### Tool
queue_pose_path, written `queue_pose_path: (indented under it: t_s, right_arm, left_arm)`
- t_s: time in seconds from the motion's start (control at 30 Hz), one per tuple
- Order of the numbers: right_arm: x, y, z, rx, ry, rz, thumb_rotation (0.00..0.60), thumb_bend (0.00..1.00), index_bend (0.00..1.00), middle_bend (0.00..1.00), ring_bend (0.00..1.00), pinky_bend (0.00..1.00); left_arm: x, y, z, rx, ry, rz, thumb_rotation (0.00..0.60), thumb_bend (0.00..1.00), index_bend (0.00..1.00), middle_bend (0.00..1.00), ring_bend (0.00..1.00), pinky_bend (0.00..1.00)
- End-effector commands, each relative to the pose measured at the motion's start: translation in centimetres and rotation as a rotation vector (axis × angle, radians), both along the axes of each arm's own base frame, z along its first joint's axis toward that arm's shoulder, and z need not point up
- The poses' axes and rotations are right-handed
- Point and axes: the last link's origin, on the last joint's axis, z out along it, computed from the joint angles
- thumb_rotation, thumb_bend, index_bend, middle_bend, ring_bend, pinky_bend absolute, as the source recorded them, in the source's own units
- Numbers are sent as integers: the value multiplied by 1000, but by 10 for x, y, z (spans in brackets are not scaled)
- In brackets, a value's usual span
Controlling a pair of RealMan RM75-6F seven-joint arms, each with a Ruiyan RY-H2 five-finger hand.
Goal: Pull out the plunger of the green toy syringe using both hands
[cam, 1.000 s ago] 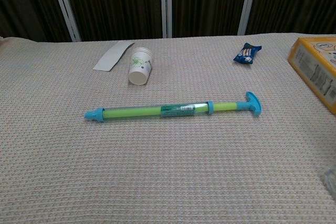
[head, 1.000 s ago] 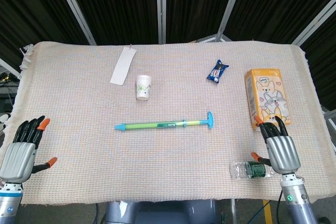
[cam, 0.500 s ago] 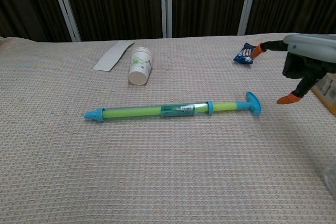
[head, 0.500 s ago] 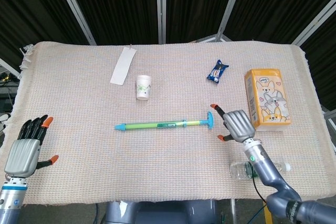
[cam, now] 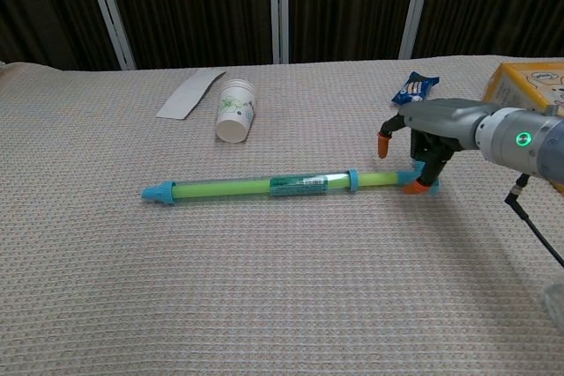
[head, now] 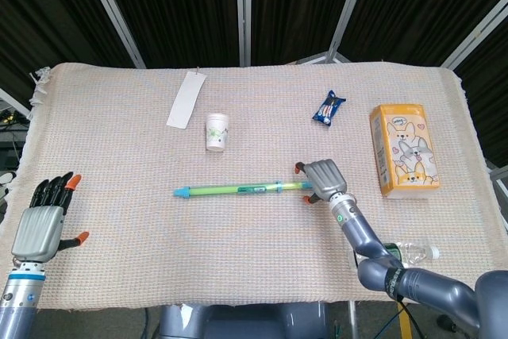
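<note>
Right hand [head: 321,178] has moved in from the table's right side over the last two frames and now sits over the plunger end of the green toy syringe [head: 238,190], covering the blue T-handle in the head view. Right forearm runs from the lower right toward table centre, palm down, back of the hand facing up. Chest view: right hand [cam: 429,133] arches above the plunger rod; one orange fingertip is down at the handle, on or just beside it, and another fingertip is raised clear of the rod toward the barrel side. Fingers are apart; they have not closed on the handle.

Syringe [cam: 264,186] lies flat near the middle of the table [head: 119,220], unchanged in place, blue nozzle toward the robot's left, plunger end toward its right.

Left hand [head: 45,220] has barely shifted: at the table's left near edge, upright, fingers extended and spread, thumb out to the side, nothing in it. Not seen in the chest view.

Other items:
- paper cup [head: 217,131] behind the syringe
- white paper strip [head: 186,99] beyond the cup
- blue snack packet [head: 329,107]
- orange carton [head: 403,148] at right
- clear bottle [head: 409,253] at the near right edge, partly hidden by the right arm
</note>
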Motion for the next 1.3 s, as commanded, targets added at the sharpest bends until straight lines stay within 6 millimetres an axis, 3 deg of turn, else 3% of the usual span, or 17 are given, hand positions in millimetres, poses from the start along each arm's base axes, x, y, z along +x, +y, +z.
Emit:
queue_pose_path:
  t_s: [0.03,0.8,1.17,1.23,1.3]
  right_arm:
    - [1,-1,-4,-2,11,1,600,171,422,1000,1000,1000]
    - [-2,-10,-20,-12,112,0,600,282,492,1000,1000,1000]
    - [-3,-9,-20,-6,104,5,600,388,680,1000,1000,1000]
    - [-3,-7,-19,-1,97,10,600,417,689,1000,1000,1000]
    - [-2,-4,-18,1,91,16,600,438,692,1000,1000,1000]
  left_arm:
    - [-1,0,0,0,0,2,600,0,0,0,0,0]
    - [-3,1,1,0,-2,9,600,0,0,0,0,0]
    - [-3,3,-3,-11,-2,8,600,0,0,5,0,0]
    - [-3,5,-3,-7,-6,5,600,0,0,106,42,1]
    - [-2,9,-4,8,-17,-8,600,0,37,383,250,92]
